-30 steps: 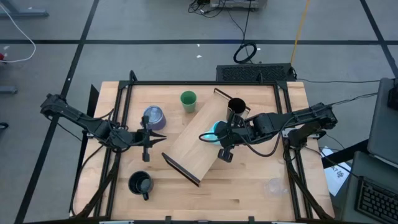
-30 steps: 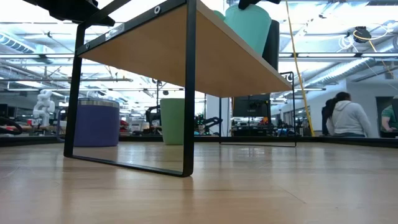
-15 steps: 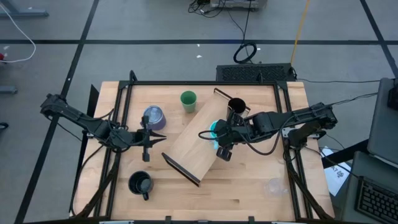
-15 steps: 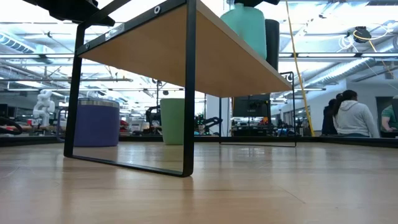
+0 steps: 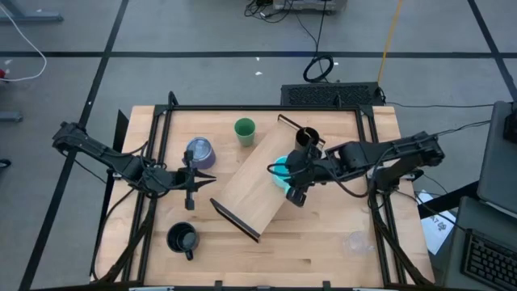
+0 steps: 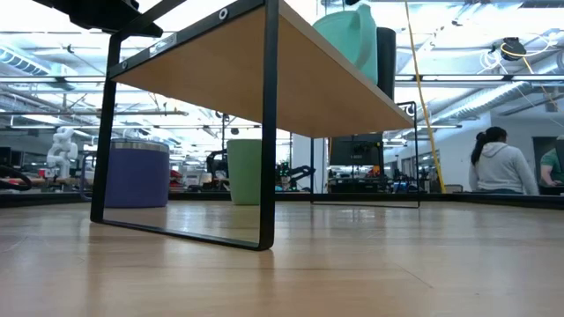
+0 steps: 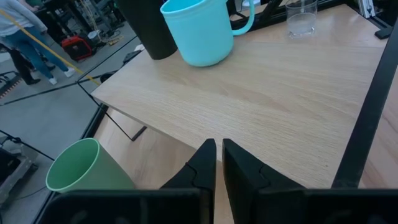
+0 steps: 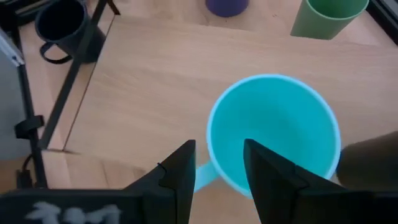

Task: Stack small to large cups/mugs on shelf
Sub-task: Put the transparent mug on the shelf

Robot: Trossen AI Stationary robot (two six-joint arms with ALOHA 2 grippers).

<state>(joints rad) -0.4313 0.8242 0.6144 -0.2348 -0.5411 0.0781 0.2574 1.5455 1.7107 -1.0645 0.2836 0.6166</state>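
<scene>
The cyan handled mug (image 5: 279, 168) stands upright on the shelf (image 5: 246, 190), which lies slantwise across the table's middle. A tall black mug (image 5: 306, 137) stands beside it on the shelf's far end. My right gripper (image 8: 217, 163) is open just above the cyan mug's rim (image 8: 214, 124), on its handle side. One finger (image 8: 267, 171) is over the hollow and the other (image 8: 177, 171) is outside. Between them lies the handle (image 8: 204, 175), and I see no touch. My left gripper (image 7: 219, 146) waits shut near the shelf's left edge, holding nothing.
On the tabletop are a green cup (image 5: 244, 129) at the far middle, a purplish mug (image 5: 199, 151) left of the shelf, a squat black mug (image 5: 182, 238) near left and a clear cup (image 5: 354, 241) near right. A person (image 6: 498, 163) stands in the room beyond.
My right gripper has opened and let go of the cyan mug, which stays upright on the shelf beside the tall black mug. The right arm has risen a little.
</scene>
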